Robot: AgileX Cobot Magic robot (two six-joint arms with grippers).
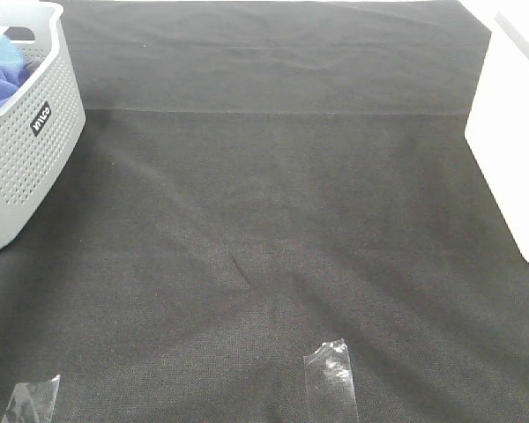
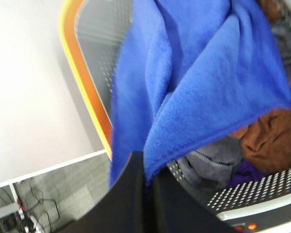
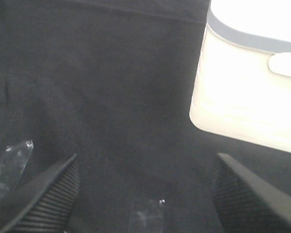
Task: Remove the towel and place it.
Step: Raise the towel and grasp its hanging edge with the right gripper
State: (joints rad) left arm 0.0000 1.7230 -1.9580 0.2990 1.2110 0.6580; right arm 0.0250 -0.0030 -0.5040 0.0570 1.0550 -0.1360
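While your left claw [image 2: 145, 191] pinches only an edge of the towel [image 2: 199, 73], which hangs just beyond its tips over the basket [image 2: 94, 48], the plush could slip free or drag up the brown cloth [image 2: 269, 141] beneath it. Your right claw [image 3: 145, 204] gapes wide and empty above the tabletop [image 3: 111, 73].

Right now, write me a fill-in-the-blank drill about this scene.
The left claw is shut on the ____ towel.
The basket holding it stands on the ____ side of the high view.
The right claw hangs ____, holding nothing, above the black cloth.
The bin at the right of the high view is ____.
Missing: blue; left; open; white.
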